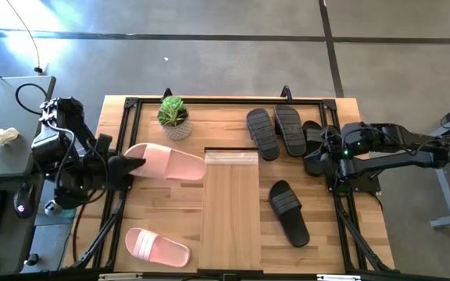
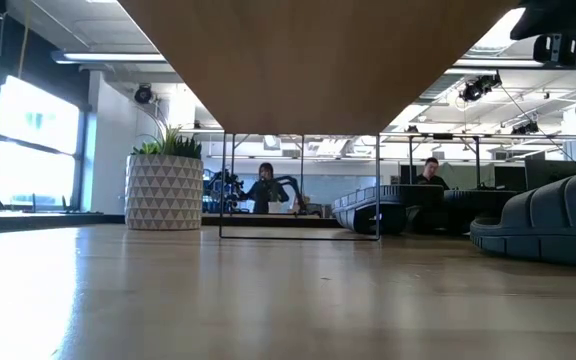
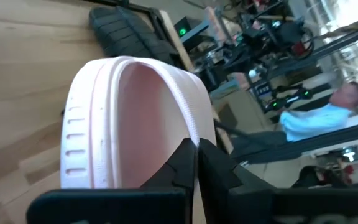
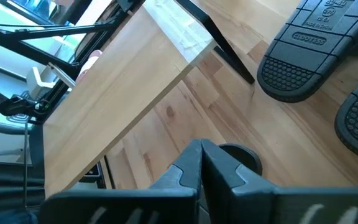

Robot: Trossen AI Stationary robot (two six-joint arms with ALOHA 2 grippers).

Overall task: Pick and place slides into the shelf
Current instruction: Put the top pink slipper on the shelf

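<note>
On the bench's [image 1: 155, 226] left side, the left end effector [image 1: 131, 165] has its fingers pinched on the toe end of a pink slide [image 1: 170, 162], whose heel points toward the shelf [image 1: 231, 211] in the middle. Second pink slide [image 1: 156, 247] lies nearer the front edge. Over on the right, the right end effector [image 1: 312, 160] hovers with fingers pressed together, holding nothing, next to three black slides [image 1: 275, 131]; another black one [image 1: 289, 211] lies just beside the shelf. Small potted plant [image 1: 173, 117] at the back.
</note>
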